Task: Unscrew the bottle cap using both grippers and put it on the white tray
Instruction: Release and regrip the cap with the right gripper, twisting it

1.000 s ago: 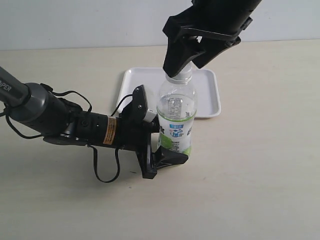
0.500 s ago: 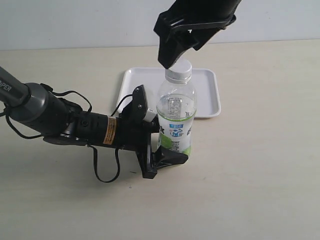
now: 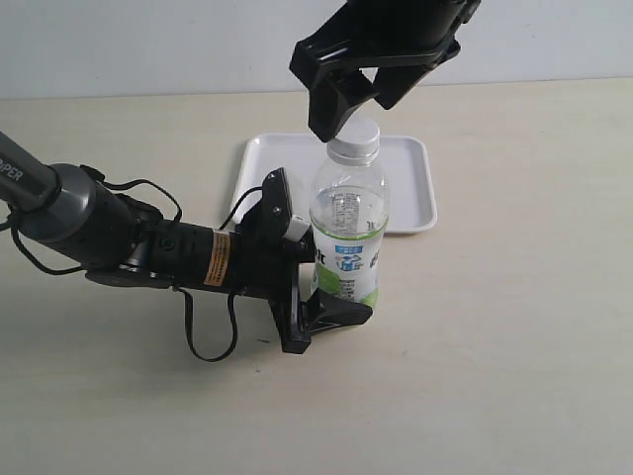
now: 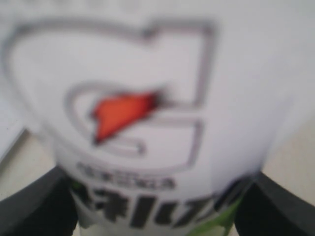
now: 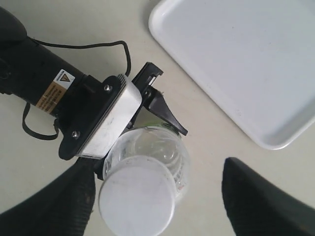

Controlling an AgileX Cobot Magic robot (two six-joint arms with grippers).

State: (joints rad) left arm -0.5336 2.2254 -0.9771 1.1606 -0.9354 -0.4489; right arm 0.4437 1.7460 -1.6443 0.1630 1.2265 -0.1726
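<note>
White bottle cap (image 3: 354, 139) is sitting on the bottle (image 3: 348, 213). Left pincer (image 3: 318, 269) is clamping the bottle from 9 o'clock to prevent rotation. Right pincer (image 3: 358, 99) is hovering released overhead.

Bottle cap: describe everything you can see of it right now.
The bottle cap is small, round, white plastic with a flat top, seated on the neck of the upright bottle, not yet removed. The open right tool hangs over it, fingers either side, apparently not touching it. The white tray lies behind.
</note>
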